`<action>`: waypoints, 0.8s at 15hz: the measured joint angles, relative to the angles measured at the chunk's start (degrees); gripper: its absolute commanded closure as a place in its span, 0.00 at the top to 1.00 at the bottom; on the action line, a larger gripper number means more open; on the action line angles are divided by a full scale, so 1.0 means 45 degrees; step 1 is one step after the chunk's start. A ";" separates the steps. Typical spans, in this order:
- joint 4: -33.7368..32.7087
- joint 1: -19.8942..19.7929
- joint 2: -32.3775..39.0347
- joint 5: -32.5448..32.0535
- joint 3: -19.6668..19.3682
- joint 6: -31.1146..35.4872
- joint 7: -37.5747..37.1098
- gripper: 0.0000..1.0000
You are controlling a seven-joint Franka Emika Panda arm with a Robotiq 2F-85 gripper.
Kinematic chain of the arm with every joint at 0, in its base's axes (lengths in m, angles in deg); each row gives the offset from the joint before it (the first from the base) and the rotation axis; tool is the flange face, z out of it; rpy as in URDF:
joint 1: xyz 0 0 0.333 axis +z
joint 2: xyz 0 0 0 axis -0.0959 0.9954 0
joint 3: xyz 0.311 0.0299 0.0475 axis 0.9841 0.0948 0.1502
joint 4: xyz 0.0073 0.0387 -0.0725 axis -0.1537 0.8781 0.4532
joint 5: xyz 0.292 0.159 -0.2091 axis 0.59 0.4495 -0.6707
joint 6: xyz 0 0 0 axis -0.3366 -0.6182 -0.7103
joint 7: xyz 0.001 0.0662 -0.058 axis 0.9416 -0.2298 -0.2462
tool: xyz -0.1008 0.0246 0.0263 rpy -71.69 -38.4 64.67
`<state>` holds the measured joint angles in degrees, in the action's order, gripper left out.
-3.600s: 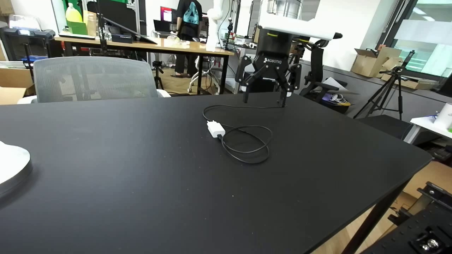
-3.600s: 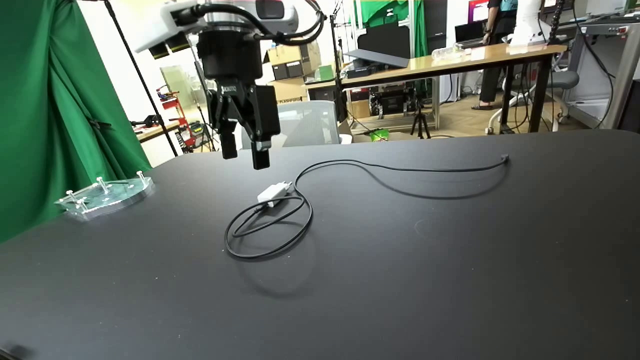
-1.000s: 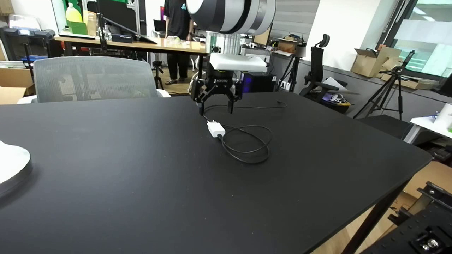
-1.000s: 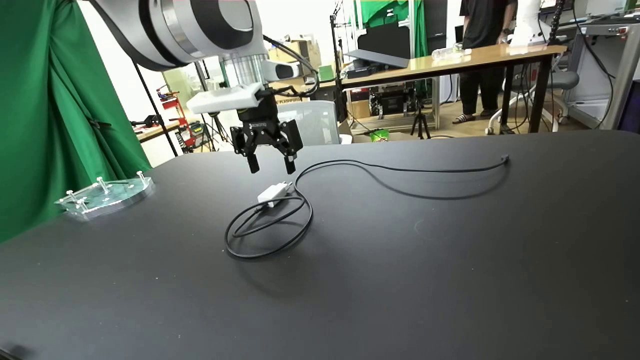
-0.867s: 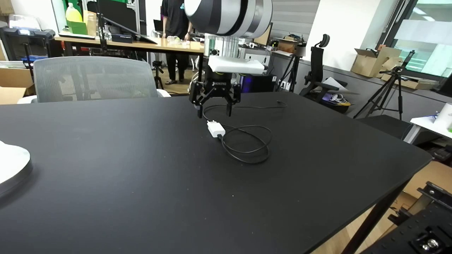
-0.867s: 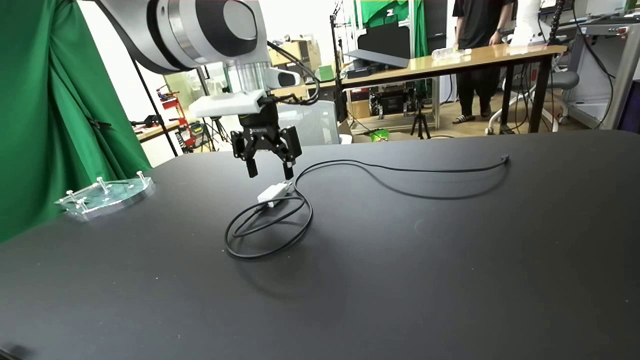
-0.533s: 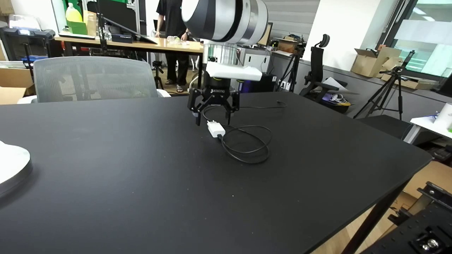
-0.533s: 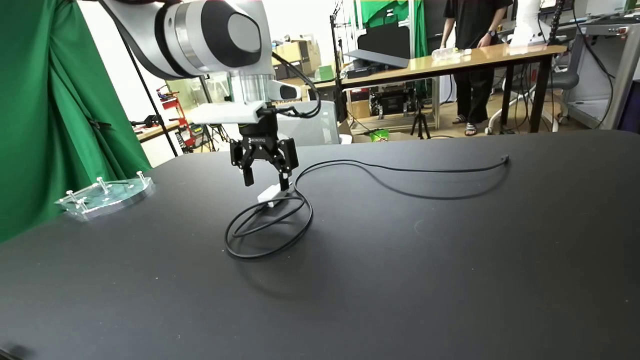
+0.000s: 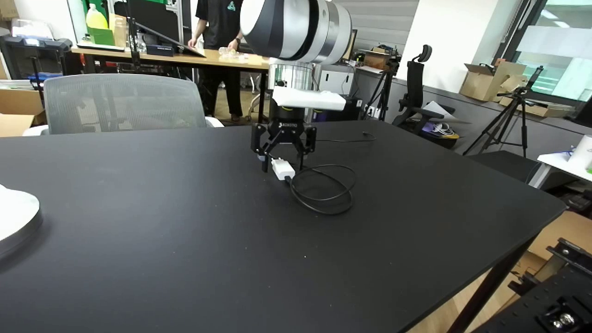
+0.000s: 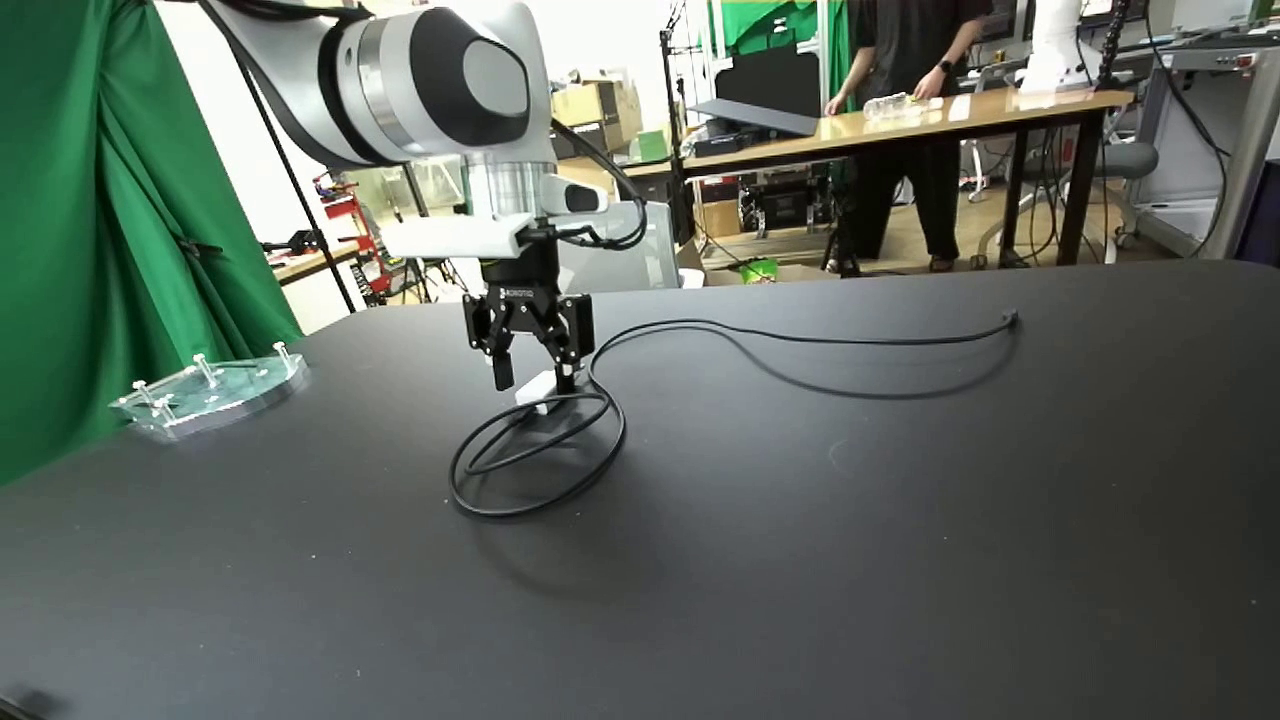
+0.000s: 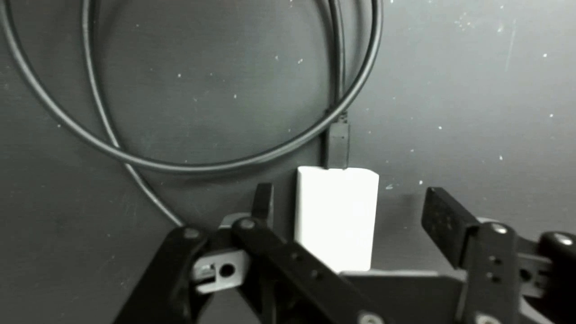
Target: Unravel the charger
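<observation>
The charger lies on the black table: a white plug block (image 11: 337,216) with a black cable (image 11: 211,167) in overlapping loops. In an exterior view the cable's far stretch (image 10: 800,339) runs out to a free end. My gripper (image 11: 348,200) is open and low around the block, pointing down. Wrist view: one finger (image 11: 262,200) stands left of the block, the other finger (image 11: 443,216) stands farther off to its right, with gaps on both sides. The block's lower end is hidden behind the gripper. In an exterior view the gripper (image 9: 283,166) partly covers the cable behind it.
A clear plate with upright bolts (image 10: 215,390) sits by the green curtain (image 10: 110,250). A white rounded object (image 9: 16,217) stands at the table's side in an exterior view. A grey mesh chair (image 9: 125,104) is behind the far edge. Someone (image 9: 219,55) stands at another desk.
My gripper has come down from above the table's far part to around the white block, its fingers drawing slightly closer together. The charger lies as before. The person in the background has shifted.
</observation>
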<state>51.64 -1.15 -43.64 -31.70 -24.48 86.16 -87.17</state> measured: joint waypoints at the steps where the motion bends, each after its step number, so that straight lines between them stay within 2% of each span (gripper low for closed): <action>1: 0.0000 -0.0001 0.0000 0.0000 -0.0035 0.0000 0.0000 0.47; 5: 0.0000 -0.0052 0.0000 -0.0002 -0.0107 0.0000 0.0000 0.21; 6: -0.0001 -0.0062 -0.0001 -0.0014 -0.0109 -0.0002 0.0000 0.18; 12: 0.0021 -0.0050 -0.0086 -0.0171 -0.0137 0.0027 0.0001 0.18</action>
<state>51.74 -1.38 -44.03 -32.47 -25.10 86.28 -87.17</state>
